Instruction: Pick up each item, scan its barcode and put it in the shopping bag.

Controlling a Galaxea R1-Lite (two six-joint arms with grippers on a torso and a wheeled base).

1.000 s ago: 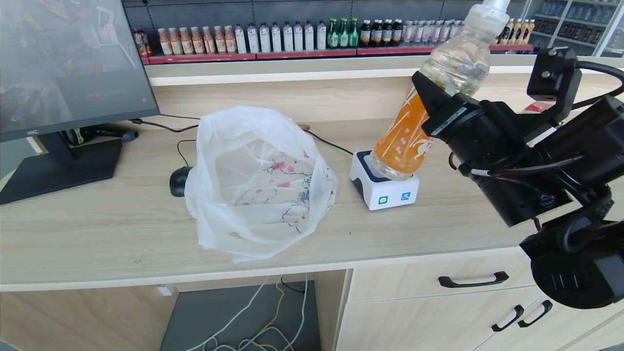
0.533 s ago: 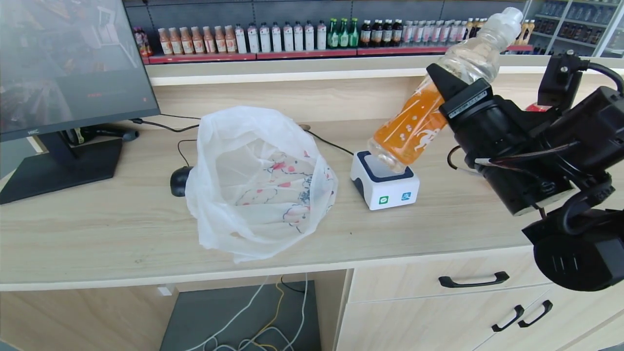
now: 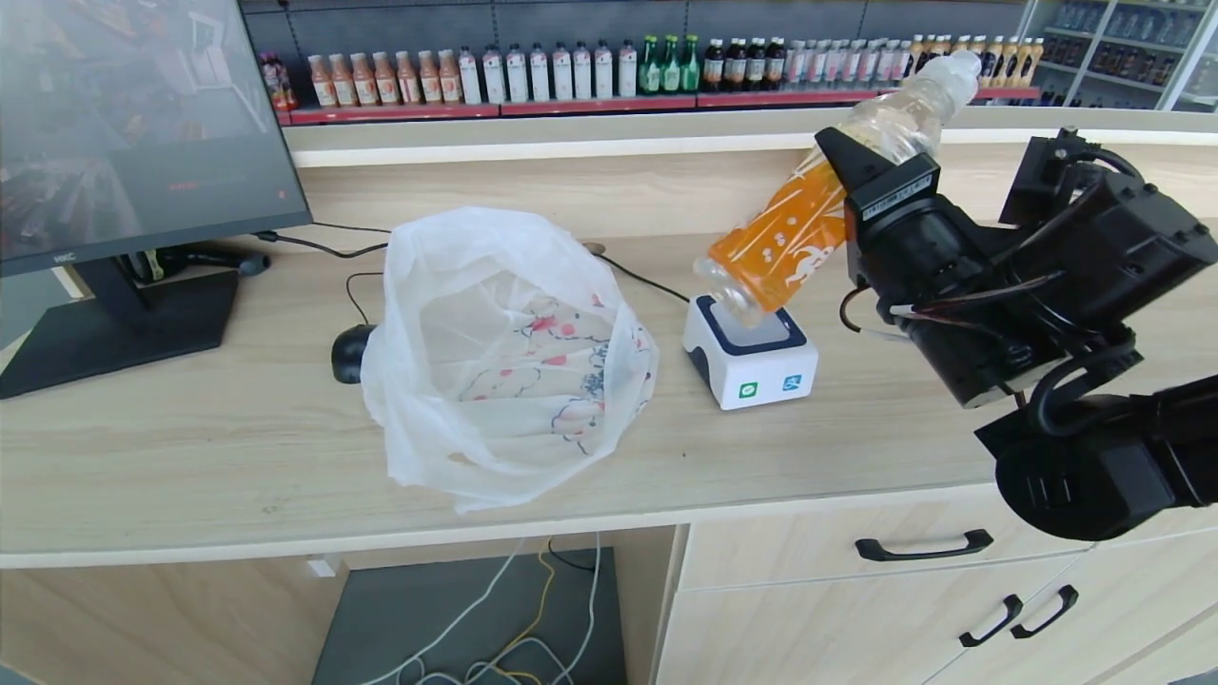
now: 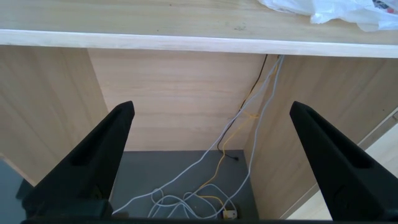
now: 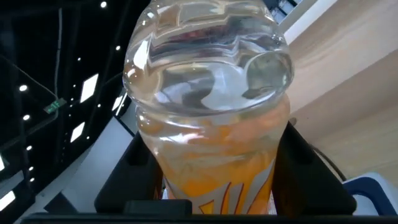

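My right gripper (image 3: 861, 181) is shut on a clear bottle with an orange label (image 3: 795, 233), held tilted with its base just above the white scanner box (image 3: 750, 366) on the counter. The right wrist view looks down the bottle (image 5: 211, 112) between the two black fingers (image 5: 134, 180). A white plastic shopping bag (image 3: 504, 357) stands open to the left of the scanner. My left gripper (image 4: 211, 162) hangs open below the counter's edge, with nothing between its fingers (image 4: 93, 162).
A monitor (image 3: 133, 124) on a black stand is at the counter's back left. A black mouse (image 3: 350, 352) lies beside the bag, with cables behind. Drawers with black handles (image 3: 923, 549) sit under the counter at right. Loose cables (image 4: 205, 193) lie on the floor below.
My right gripper has tilted the bottle further over and shifted it left and slightly up, so its base now hovers over the scanner's top. The bag and scanner have not moved.
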